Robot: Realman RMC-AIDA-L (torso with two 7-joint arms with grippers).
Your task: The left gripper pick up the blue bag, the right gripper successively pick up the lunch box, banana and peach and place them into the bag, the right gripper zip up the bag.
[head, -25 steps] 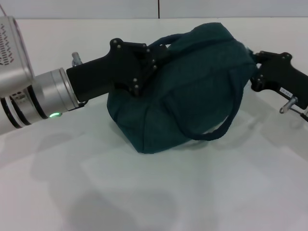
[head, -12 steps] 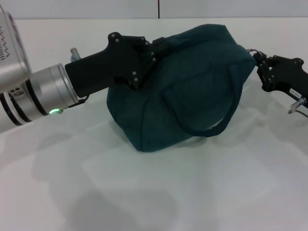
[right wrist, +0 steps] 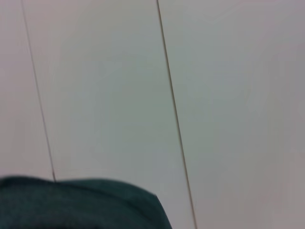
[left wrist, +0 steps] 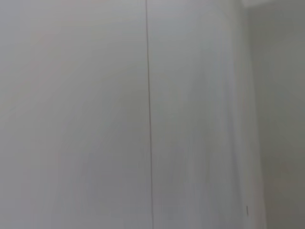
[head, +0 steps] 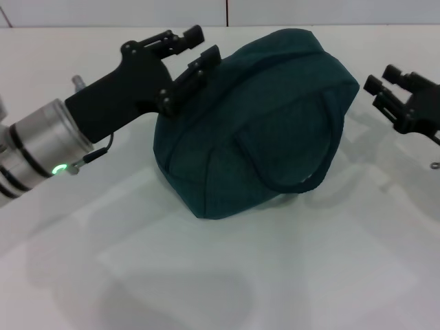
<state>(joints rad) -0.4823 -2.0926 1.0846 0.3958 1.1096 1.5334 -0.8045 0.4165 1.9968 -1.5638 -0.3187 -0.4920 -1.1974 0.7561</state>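
Left arm: it reached in from the left side of the head view, silver forearm low, black wrist angled up toward the bag's upper left shoulder.
Left gripper (head: 194, 49): its two black fingers stood apart with bare gap between them, holding nothing; the nearer finger lay right against the bag's top left edge, and whether it actually touched the fabric could not be told.
Right arm: only its black end showed at the right edge of the head view, level with the bag's upper half.
Right gripper (head: 385, 78): fingers spread and empty, just beside the bag's right end and clear of it.
Blue bag (head: 261, 124): a dark teal soft bag sat on the white table (head: 220, 275) in the middle of the head view, domed and full-looking, with one loop handle hanging slack down its near side.
Bag top: it looked closed over from the head view, though the zip line itself could not be made out.
Contents: hidden by the fabric, nothing could be seen inside.
Right wrist view: a corner of the bag's teal cloth sat against a pale panelled wall (right wrist: 214, 95).
Left wrist view: only pale wall with a thin vertical seam.
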